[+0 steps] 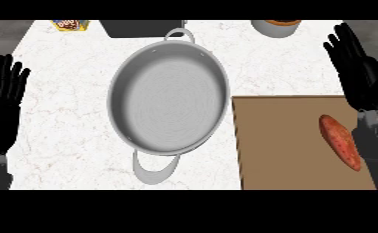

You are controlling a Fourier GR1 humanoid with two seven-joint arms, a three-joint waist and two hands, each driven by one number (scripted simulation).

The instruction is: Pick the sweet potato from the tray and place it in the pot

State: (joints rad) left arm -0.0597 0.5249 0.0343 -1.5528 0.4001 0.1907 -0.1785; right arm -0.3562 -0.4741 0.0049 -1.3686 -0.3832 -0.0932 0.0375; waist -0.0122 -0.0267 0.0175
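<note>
An orange-red sweet potato [340, 141] lies lengthwise on the brown tray [284, 142] near the tray's right edge. To the tray's left, a grey metal pot [168, 98] with two loop handles stands in the middle of the white counter, and nothing is inside it. My right hand [353, 69] is at the view's right edge, fingers straight and pointing up, just above and beside the sweet potato without touching it. At the left edge my left hand [10, 94] rests open, fingers up, well away from the pot.
Along the counter's far edge stand a dark box [140, 28], a yellow packet [70, 24] at the left and a grey cup [276, 27] at the right. The counter's left edge runs close to my left hand.
</note>
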